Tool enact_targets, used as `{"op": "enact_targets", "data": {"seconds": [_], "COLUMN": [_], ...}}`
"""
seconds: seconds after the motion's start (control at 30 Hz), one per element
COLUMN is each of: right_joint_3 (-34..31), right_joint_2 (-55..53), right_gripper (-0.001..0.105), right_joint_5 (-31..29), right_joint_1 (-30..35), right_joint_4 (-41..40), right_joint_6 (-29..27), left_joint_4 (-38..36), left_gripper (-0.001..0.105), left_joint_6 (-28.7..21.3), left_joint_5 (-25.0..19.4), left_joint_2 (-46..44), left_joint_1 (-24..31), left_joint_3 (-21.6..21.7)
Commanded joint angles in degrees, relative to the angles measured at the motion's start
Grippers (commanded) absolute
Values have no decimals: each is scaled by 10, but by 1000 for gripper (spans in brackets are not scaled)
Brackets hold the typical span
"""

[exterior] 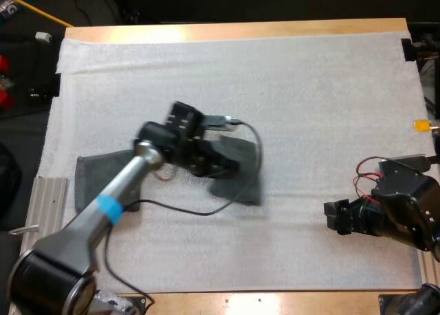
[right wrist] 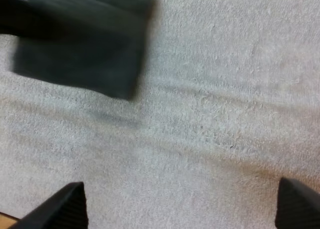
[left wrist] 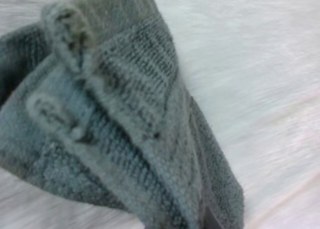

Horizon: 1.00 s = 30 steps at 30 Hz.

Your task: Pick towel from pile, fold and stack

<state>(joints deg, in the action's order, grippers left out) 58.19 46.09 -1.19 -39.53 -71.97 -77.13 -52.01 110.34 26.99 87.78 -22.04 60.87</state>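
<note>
White mat (exterior: 309, 88) on the worktop (exterior: 240, 29): towel (exterior: 240, 184) mid-frame under my left tool (exterior: 223, 167), which grips it; right tool (right wrist: 180, 204) wide apart, empty. Fold seems done, stacking undone.

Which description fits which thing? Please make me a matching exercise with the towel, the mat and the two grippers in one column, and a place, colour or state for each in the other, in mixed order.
Things:
1. towel
2. mat
3. left gripper
4. right gripper

Descriptions:
A. open, over bare mat
B. white, spread on the table
C. dark grey-green, in the mat's middle
D. holding the towel

Pairs: 1-C, 2-B, 3-D, 4-A.
</note>
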Motion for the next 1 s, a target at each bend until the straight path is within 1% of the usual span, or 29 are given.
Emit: {"op": "enact_targets", "data": {"seconds": [0.0,0.13,0.2,0.37,0.43,0.53,0.73,0.8,0.9,0.97], "right_joint_3": [3,3,3,3,3,3,3,3,3,3], "right_joint_2": [0,0,0,0,0,0,0,0,0,0], "right_gripper": [74,74,74,74,74,74,74,74,74,74], "right_joint_5": [-2,-2,-2,-2,-2,-2,-2,-2,-2,-2], "right_joint_1": [-1,-1,-1,-1,-1,-1,-1,-1,-1,-1], "right_joint_4": [-3,-3,-3,-3,-3,-3,-3,-3,-3,-3], "right_joint_6": [-3,-3,-3,-3,-3,-3,-3,-3,-3,-3], "left_joint_4": [-31,-82,-101,-154,-178,-201,-208,-209,-209,-209], "left_gripper": [0,0,0,0,0,0,0,0,0,0], "left_joint_6": [-35,-90,-107,-154,-174,-198,-203,-204,-207,-207], "left_joint_5": [-27,-85,-106,-143,-175,-202,-204,-204,-234,-264], "left_joint_2": [-22,-64,-77,-100,-103,-104,-104,-104,-104,-104], "left_joint_1": [16,76,105,171,198,230,277,283,296,301], "left_joint_3": [3,3,3,5,12,24,34,34,34,34]}}
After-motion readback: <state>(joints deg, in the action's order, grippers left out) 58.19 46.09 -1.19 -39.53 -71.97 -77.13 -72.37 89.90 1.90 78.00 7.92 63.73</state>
